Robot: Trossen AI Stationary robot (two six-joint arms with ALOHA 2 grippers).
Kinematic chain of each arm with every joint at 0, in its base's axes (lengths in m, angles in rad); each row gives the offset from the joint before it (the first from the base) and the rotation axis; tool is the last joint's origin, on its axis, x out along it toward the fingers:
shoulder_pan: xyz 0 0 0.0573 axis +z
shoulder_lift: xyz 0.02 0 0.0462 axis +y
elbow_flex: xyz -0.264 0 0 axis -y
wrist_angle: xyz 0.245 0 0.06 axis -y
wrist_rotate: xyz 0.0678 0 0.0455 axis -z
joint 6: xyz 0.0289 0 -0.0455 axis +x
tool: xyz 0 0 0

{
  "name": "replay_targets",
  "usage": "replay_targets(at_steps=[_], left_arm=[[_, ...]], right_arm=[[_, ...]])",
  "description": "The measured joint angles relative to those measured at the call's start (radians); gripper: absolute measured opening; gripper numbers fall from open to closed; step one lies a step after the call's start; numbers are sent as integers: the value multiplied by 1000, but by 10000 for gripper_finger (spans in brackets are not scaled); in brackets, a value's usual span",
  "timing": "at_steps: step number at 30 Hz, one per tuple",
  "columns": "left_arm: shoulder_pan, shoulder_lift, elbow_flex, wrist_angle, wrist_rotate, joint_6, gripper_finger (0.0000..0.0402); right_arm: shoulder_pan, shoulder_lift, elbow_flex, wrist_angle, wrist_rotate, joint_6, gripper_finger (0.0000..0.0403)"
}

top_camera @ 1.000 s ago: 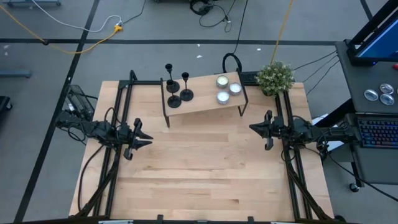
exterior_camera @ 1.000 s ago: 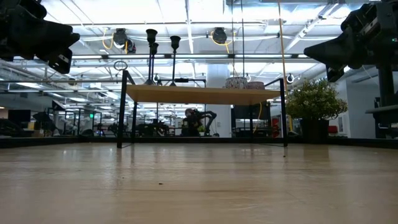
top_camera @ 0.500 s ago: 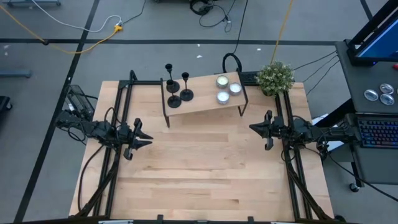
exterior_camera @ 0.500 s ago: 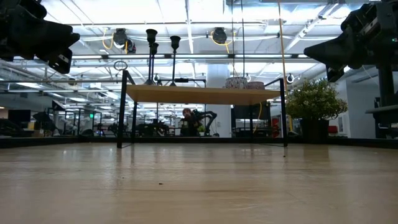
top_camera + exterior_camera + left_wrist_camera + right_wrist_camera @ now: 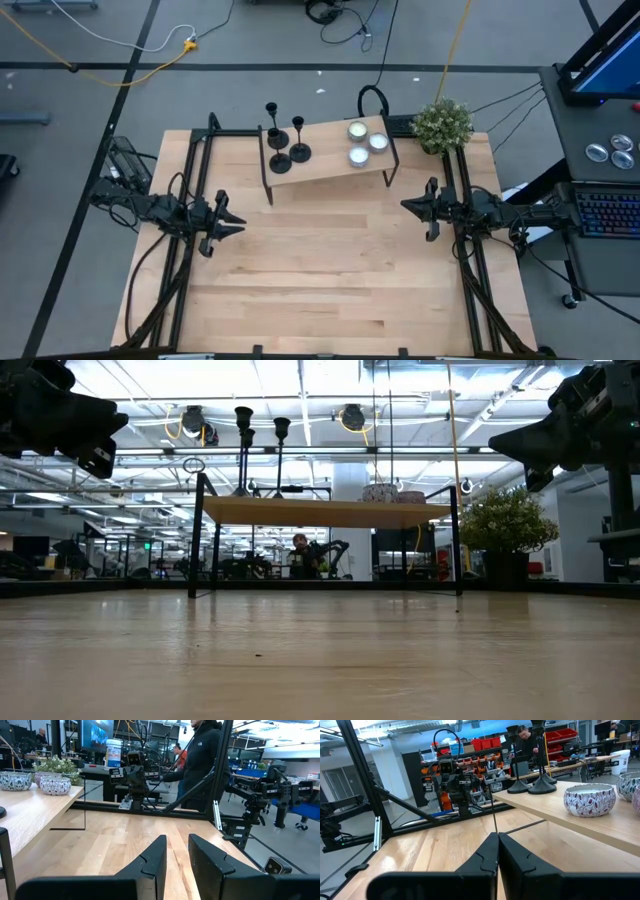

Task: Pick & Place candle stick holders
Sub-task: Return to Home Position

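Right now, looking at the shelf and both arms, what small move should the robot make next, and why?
Probably just shut the left gripper, whose empty fingers stand slightly apart, to match the shut right gripper. The three candle stick holders stand on the shelf's left end, three candles on its right, and both arms sit at the table's sides, so nothing seems left to carry.

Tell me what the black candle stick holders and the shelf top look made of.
Three thin-stemmed black candle stick holders: probably metal, matte black; stems very thin, bases flat. Pale rectangular shelf top: apparently wood, visible grain, smooth light finish.
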Motion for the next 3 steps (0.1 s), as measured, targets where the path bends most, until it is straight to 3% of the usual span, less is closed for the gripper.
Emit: replay_targets(at_steps=[3], left_arm=[[0,0,0,0,0,0,86]], right_arm=[[0,0,0,0,0,0,0]])
